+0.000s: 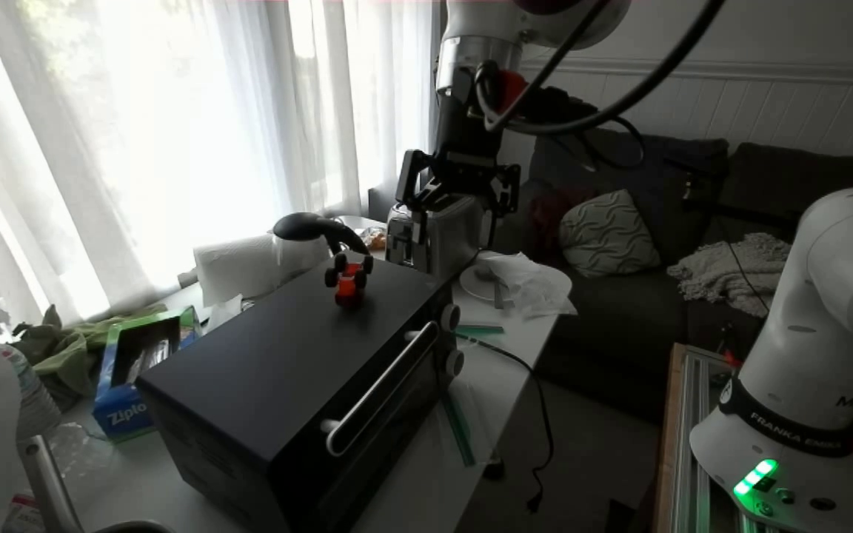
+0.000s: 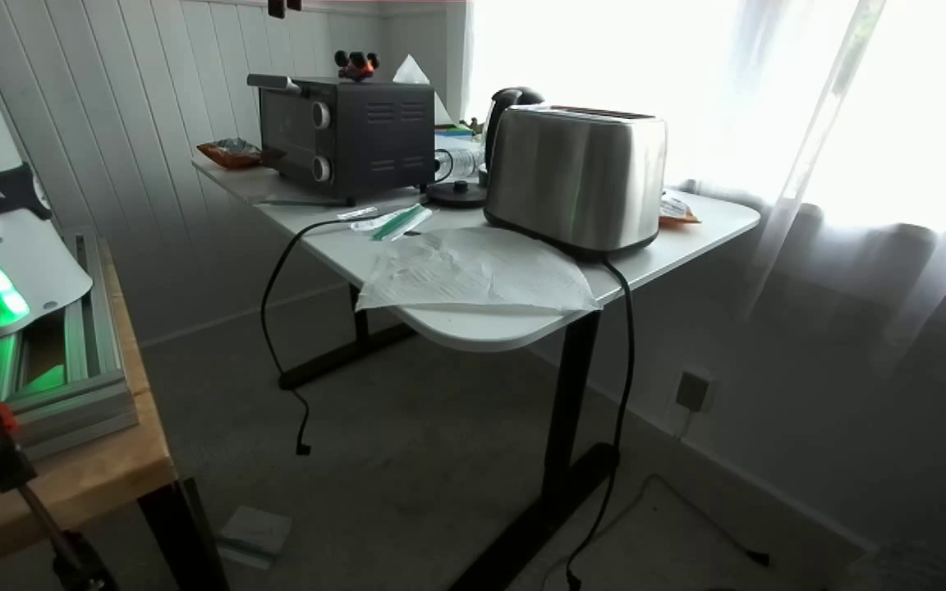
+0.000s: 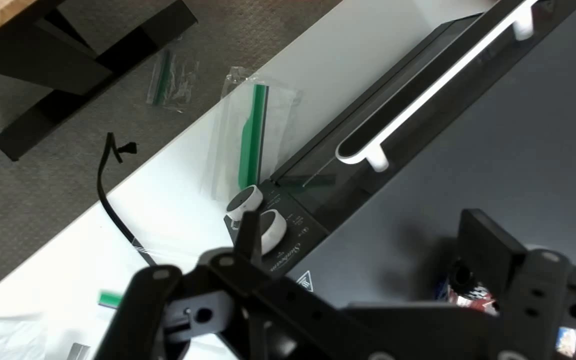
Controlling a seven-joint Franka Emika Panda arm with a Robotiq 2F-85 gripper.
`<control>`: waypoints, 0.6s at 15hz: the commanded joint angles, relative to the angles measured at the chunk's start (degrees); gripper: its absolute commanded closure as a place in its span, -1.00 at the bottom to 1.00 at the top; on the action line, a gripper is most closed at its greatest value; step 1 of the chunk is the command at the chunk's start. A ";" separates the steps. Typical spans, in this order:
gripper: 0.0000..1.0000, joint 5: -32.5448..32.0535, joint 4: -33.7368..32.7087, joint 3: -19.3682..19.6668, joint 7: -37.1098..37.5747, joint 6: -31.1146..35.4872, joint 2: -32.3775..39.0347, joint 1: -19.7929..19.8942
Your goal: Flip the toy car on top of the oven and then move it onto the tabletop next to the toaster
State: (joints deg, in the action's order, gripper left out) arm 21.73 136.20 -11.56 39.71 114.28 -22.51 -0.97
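Observation:
The toy car (image 1: pixel 349 283), small and red with black wheels, lies on the top of the black oven (image 1: pixel 271 355). In an exterior view the car (image 2: pixel 357 71) shows its wheels up, on the oven (image 2: pixel 387 135). In the wrist view the car (image 3: pixel 474 297) is partly hidden behind a finger, over the oven's top (image 3: pixel 493 160). My gripper (image 1: pixel 457 226) is open and empty, above the oven and apart from the car; its fingers spread wide in the wrist view (image 3: pixel 368 230). The silver toaster (image 2: pixel 576 176) stands on the white tabletop (image 2: pixel 711 215); it also shows behind my gripper (image 1: pixel 452 237).
The oven's white handle (image 1: pixel 382 389) and knobs (image 1: pixel 455 363) stick out in front. A black kettle (image 1: pixel 304 226) stands behind the oven. White paper (image 2: pixel 473 271) lies before the toaster. A power cord (image 1: pixel 537 381) hangs off the edge. A Ziploc box (image 1: pixel 126 400) sits behind the oven.

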 commanded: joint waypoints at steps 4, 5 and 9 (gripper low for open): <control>-1.00 -1.45 -11.45 0.66 1.95 -0.55 13.26 -1.02; -1.00 -2.26 -12.82 0.70 1.59 -0.31 14.85 -1.14; -1.00 -1.89 -19.19 1.49 1.74 -0.57 21.52 -1.74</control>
State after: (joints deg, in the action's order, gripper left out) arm 20.82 122.86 -11.43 40.07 114.29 -6.27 -1.13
